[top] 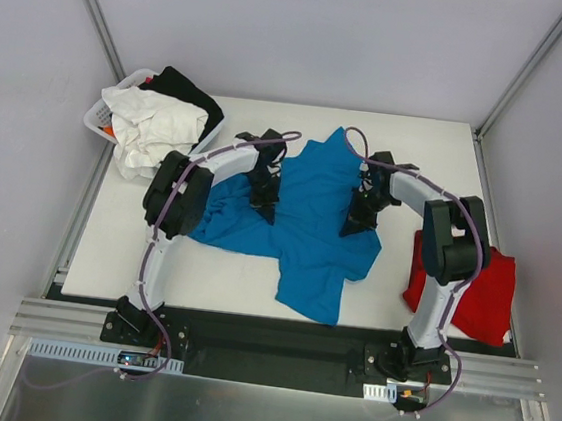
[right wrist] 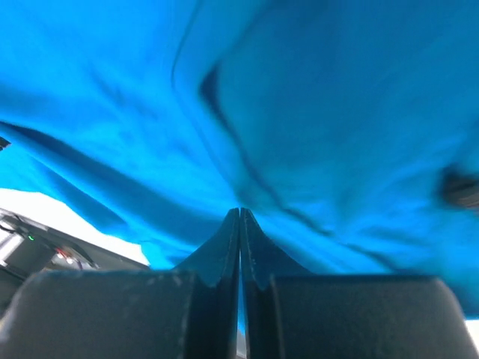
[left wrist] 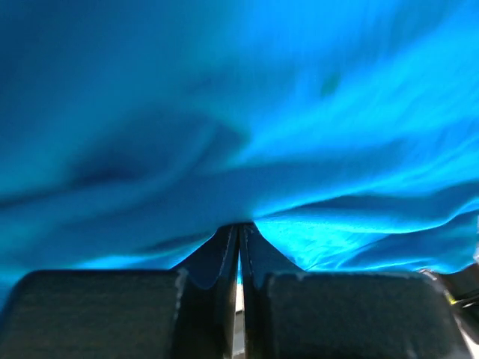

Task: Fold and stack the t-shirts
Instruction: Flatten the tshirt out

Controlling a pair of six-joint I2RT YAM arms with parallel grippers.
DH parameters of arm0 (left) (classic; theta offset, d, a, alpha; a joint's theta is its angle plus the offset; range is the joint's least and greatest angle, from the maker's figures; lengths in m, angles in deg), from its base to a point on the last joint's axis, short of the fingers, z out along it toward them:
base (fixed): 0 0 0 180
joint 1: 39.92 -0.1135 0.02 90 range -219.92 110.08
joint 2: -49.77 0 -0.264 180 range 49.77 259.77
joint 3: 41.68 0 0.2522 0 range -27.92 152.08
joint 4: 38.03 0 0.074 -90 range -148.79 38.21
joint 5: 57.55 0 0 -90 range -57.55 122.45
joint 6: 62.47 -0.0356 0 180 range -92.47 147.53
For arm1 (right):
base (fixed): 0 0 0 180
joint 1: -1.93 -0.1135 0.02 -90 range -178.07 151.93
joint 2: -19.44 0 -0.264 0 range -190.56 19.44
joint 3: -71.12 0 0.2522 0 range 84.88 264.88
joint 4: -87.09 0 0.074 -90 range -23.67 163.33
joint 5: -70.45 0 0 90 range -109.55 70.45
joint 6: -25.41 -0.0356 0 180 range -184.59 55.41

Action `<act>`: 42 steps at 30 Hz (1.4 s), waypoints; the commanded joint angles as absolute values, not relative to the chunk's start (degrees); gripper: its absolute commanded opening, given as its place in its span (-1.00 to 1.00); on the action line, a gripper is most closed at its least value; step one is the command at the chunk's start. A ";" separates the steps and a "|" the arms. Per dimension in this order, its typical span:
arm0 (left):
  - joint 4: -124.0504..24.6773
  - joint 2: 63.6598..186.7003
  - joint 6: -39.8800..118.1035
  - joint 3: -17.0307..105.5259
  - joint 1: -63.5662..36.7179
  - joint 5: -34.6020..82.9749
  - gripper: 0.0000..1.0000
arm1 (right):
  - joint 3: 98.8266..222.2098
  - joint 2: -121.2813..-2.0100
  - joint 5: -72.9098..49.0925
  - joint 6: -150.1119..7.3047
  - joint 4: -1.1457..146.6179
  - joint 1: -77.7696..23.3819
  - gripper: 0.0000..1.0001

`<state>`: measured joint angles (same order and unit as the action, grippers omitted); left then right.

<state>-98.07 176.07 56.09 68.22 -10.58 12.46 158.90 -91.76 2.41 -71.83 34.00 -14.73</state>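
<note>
Two claws, my left claw [top: 264,212] and right claw [top: 357,225], are pinching the blue shirt [top: 308,239] lying rumpled on the tabletop [top: 154,268], so I'm judging its fold is beginning, needing an even joint lift.

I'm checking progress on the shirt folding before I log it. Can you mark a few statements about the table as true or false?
1. Both the left gripper and the right gripper are shut on the blue t-shirt. True.
2. The red t-shirt lies on top of the blue one. False: it lies apart, at the table's right edge beside the right arm.
3. A white garment is piled in the basket at the far left corner. True.
4. The blue t-shirt is folded into a neat rectangle. False: it is spread out and rumpled across the middle of the table.
</note>
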 commanded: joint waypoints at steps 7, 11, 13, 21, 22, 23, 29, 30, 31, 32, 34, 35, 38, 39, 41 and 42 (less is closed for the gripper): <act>-102.58 184.33 48.63 83.25 -16.02 12.32 -1.00 | 170.74 -99.12 2.95 -68.63 30.09 -7.04 -0.98; -103.21 185.04 48.36 84.40 -16.11 9.78 -0.99 | 175.66 -102.19 3.65 -67.93 27.99 -5.45 -0.98; -103.21 184.95 48.36 84.05 -16.11 6.35 -0.95 | 178.48 -103.26 4.09 -67.75 26.93 -5.19 -0.98; -103.47 173.64 50.12 80.89 -12.33 10.73 -0.67 | 173.49 -93.97 9.01 -71.70 29.73 -7.72 -0.98; -103.38 172.31 51.25 80.36 -11.37 11.00 -0.61 | 172.43 -92.81 9.10 -72.14 30.09 -8.34 -0.98; -103.47 171.08 51.78 79.84 -9.44 11.26 -0.60 | 169.90 -91.32 9.19 -73.54 31.22 -9.13 -0.98; -102.68 165.09 56.97 74.57 -0.74 12.23 -0.57 | 161.80 -84.01 11.56 -80.22 38.33 -16.78 -0.99; -102.42 164.91 57.85 72.73 1.10 12.23 -0.57 | 159.87 -84.10 13.04 -82.32 39.57 -18.79 -0.98; -101.81 164.82 58.20 71.93 2.08 12.23 -0.57 | 159.07 -84.88 14.36 -83.13 40.89 -19.77 -0.98; -101.63 164.56 58.47 71.14 2.70 11.97 -0.57 | 158.28 -85.50 16.73 -84.09 43.60 -20.65 -0.98; -101.19 164.04 58.73 69.47 4.19 12.14 -0.57 | 156.70 -86.38 17.62 -86.12 45.29 -23.20 -0.98; -101.10 163.34 58.73 69.03 4.55 12.41 -0.57 | 156.26 -86.91 17.89 -86.47 46.34 -23.90 -0.98; -101.10 160.88 58.91 66.74 4.72 14.33 -0.61 | 153.97 -87.61 17.89 -88.14 47.75 -25.66 -0.98; -101.18 160.08 58.91 65.17 4.72 16.17 -0.63 | 153.10 -87.79 18.15 -88.75 48.45 -25.84 -0.98; -101.27 157.46 59.26 63.41 4.38 17.85 -0.68 | 151.68 -88.23 18.42 -89.81 49.68 -25.84 -0.98; -101.19 156.40 59.52 61.40 4.11 18.64 -0.69 | 151.68 -88.75 17.90 -89.81 49.69 -25.84 -0.98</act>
